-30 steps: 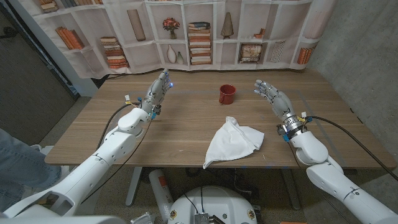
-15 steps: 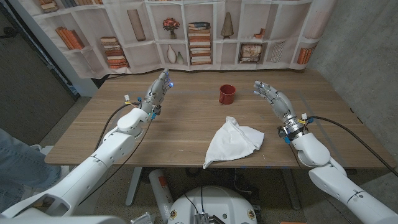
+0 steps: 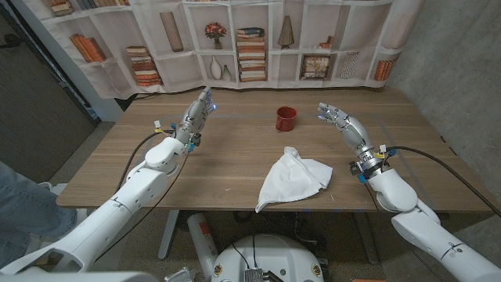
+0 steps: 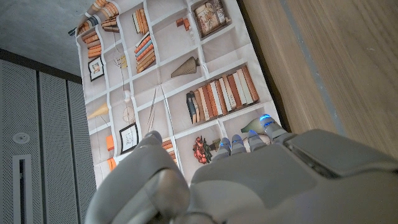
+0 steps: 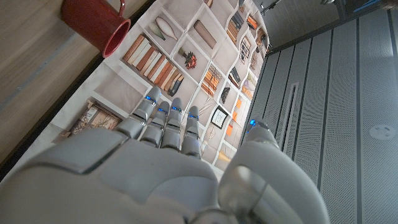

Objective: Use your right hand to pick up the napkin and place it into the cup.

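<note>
A crumpled white napkin (image 3: 294, 179) lies on the wooden table (image 3: 235, 160) near its front edge, a little right of the middle. A red cup (image 3: 285, 118) stands upright farther back, beyond the napkin; it appears again in the right wrist view as the red cup (image 5: 94, 25). My right hand (image 3: 342, 122) hovers to the right of the cup and behind the napkin, fingers spread, holding nothing, and touches neither. My left hand (image 3: 199, 112) is raised over the table's left part, fingers extended, empty.
A backdrop printed with bookshelves (image 3: 250, 47) hangs behind the table's far edge. A grey wall (image 3: 462, 70) stands to the right. A person's leg in jeans (image 3: 19, 200) shows at the picture's left edge.
My right hand has drifted slightly toward the cup. The napkin, the cup and my left hand have not moved.
</note>
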You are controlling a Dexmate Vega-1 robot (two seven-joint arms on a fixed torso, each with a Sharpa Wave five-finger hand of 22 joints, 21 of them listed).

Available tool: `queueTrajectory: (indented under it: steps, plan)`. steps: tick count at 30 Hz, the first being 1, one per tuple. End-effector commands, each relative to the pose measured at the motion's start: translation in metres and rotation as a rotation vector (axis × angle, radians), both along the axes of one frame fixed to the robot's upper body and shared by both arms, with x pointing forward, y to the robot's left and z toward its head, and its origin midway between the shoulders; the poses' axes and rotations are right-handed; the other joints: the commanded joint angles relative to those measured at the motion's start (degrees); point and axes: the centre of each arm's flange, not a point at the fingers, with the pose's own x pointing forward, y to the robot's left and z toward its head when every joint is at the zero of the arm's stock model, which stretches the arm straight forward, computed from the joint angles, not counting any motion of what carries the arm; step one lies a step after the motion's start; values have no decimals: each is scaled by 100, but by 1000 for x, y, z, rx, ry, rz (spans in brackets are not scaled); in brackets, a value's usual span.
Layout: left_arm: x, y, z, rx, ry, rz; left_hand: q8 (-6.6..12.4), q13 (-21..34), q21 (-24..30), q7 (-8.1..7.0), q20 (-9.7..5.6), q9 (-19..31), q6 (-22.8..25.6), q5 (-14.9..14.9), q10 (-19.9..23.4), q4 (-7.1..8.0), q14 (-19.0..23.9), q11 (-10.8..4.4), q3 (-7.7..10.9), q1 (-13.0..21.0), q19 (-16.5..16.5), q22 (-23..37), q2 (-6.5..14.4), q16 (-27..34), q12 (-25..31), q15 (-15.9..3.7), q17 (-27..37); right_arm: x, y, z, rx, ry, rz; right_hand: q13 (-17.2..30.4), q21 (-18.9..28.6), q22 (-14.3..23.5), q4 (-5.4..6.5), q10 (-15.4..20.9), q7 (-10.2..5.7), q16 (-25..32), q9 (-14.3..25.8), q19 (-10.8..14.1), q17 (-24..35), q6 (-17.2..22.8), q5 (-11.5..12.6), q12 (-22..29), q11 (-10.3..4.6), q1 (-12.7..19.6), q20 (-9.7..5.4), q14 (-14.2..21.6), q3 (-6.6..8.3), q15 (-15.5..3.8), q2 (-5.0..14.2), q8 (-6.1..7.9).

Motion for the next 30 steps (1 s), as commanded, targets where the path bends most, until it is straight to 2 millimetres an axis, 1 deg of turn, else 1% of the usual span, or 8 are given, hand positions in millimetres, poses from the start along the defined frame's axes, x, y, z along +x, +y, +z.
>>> queueTrajectory:
  steps: [1,9,11,15,19,21,23,30]
  plan:
    - [-1,3,-3,-8,-8,-4,-13,7,-44,6,-291,18,33,-27,17,-12,-35,16,-7,35,-703,8,24,-28,-16,31,16,-9,5,-2,-26,-27,-14,16,-11,11,-51,48,18,-12,14,60,23,57,1,-11,-7,72,-257,40,23,-11,-16,25]
    - [0,1,1,1,-12,-7,-14,7,-60,6,-285,19,42,-31,21,-14,-20,18,-12,38,-692,9,31,-27,-20,42,17,-13,9,-3,-51,-45,-26,16,-27,11,-62,86,10,-17,15,74,25,68,0,-8,12,86,-258,51,25,-12,-14,21]
    - [0,1,2,0,-14,-7,-15,7,-64,9,-281,19,45,-32,20,-14,-25,28,-14,40,-689,10,33,-30,-22,46,17,-14,9,-4,-60,-49,-35,17,-31,11,-63,89,8,-18,15,77,26,70,-1,-9,-12,88,-260,52,25,-15,-13,20]
    - [1,0,3,-1,-16,-7,-14,7,-72,11,-281,19,52,-34,29,-15,-16,30,-16,41,-686,10,36,-28,-21,42,17,-14,10,-4,-74,-54,-38,17,-44,12,-69,77,-4,-26,16,85,27,77,-2,-22,-8,96,-261,48,27,-24,-7,16]
    - [1,-2,3,5,-15,-8,-17,7,-82,11,-275,19,53,-36,32,-16,-20,28,-19,43,-681,11,40,-33,-22,44,18,-15,10,-3,-83,-58,-37,17,-58,12,-75,76,-27,-34,16,92,28,87,-2,-30,-24,107,-268,40,30,-28,0,15]
    - [1,-2,3,6,-14,-6,-17,7,-85,11,-278,19,54,-37,34,-16,-12,26,-21,44,-677,11,41,-31,-23,43,18,-15,11,-3,-94,-61,-41,17,-64,12,-79,72,-29,-37,17,94,28,90,-2,-36,5,113,-268,40,32,-32,4,13]
    - [1,-3,3,5,-13,-7,-18,7,-88,11,-278,19,56,-38,34,-17,-11,27,-22,45,-674,11,42,-31,-24,45,18,-16,12,-2,-105,-66,-42,17,-70,12,-82,73,-30,-41,17,98,29,91,-3,-39,2,117,-264,37,33,-29,5,10]
    - [3,-5,1,-8,0,-37,-18,8,-102,9,-274,20,64,-41,49,-18,-4,24,-27,48,-666,12,48,-32,-22,41,18,-23,14,-2,-142,-79,-49,17,-100,12,-91,61,-33,-61,18,87,29,92,-4,-56,-14,129,-250,3,33,-12,8,2]
